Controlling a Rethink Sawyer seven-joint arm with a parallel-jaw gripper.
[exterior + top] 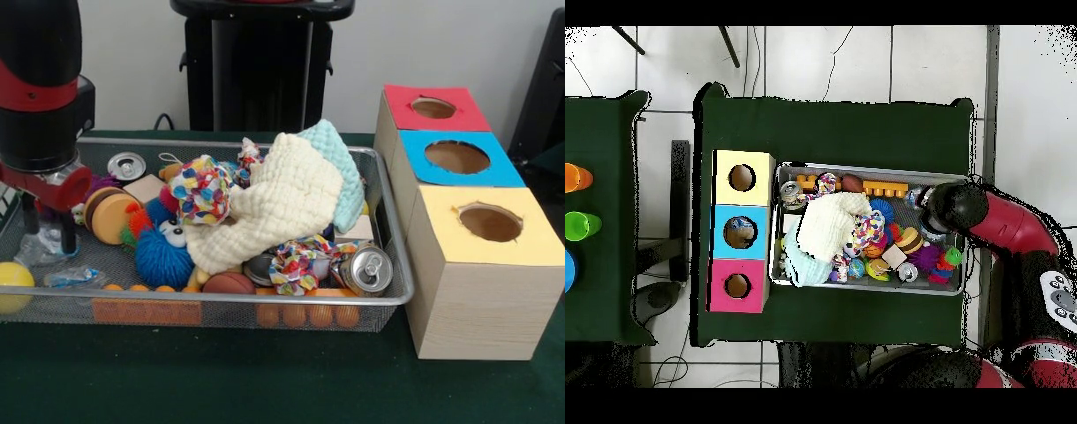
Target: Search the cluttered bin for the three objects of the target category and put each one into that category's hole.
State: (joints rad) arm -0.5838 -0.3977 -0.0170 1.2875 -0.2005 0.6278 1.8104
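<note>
Green table carries bin [393,231] mid-table, box by its side. Gripper [40,231] hangs low over bin end far from box, reaching bottle [72,277] among clutter; whether it grips, cannot tell. Blue hole [456,156], middle of 3, already fed, awaits.

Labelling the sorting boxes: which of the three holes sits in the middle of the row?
The blue hole, between the red hole and the yellow hole.

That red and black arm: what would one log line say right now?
arm: low over silver wire-mesh bin end farthest from boxes | gripper: around clear plastic bottle, closure unclear | blue-surround hole: already fed
</note>
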